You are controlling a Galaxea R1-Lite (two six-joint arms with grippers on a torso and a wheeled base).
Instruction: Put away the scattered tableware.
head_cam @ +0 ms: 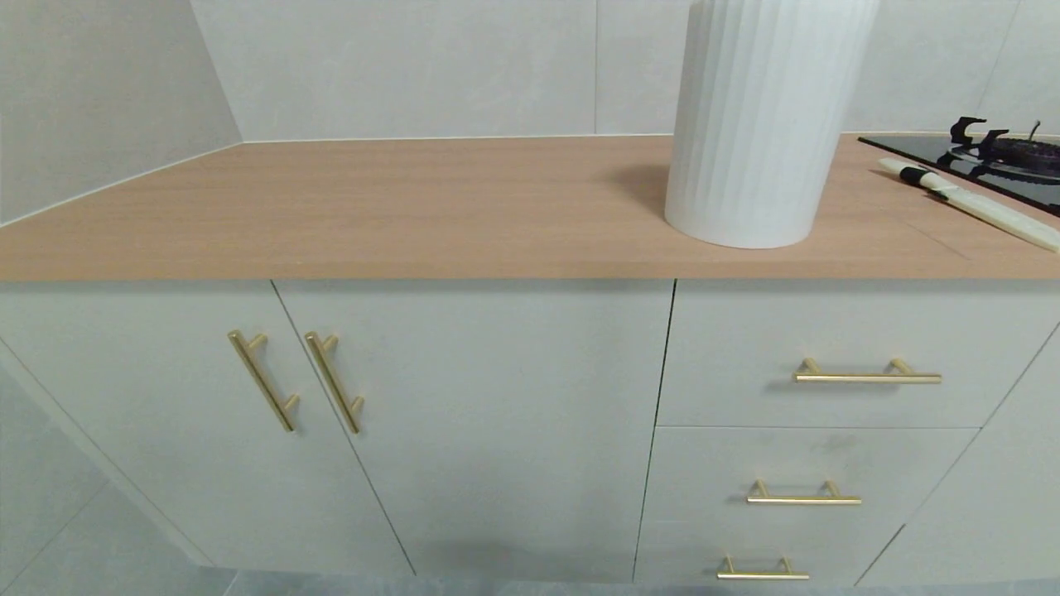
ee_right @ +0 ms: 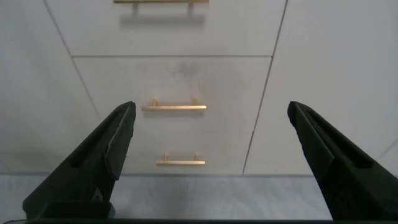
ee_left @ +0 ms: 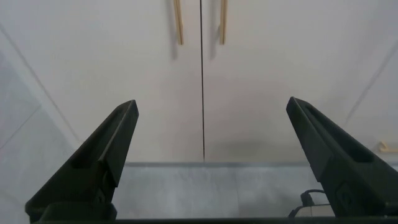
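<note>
Knife [head_cam: 969, 203] is lying on the tabletop [head_cam: 414, 207] near the white ribbed holder [head_cam: 762, 124], not yet put away; you are holding the left hand [ee_left: 209, 104] and right hand [ee_right: 209, 107] wide open, empty

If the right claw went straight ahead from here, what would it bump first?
Probably the middle drawer front, beside its gold handle: the open right gripper points there, though depth is unclear.
</note>
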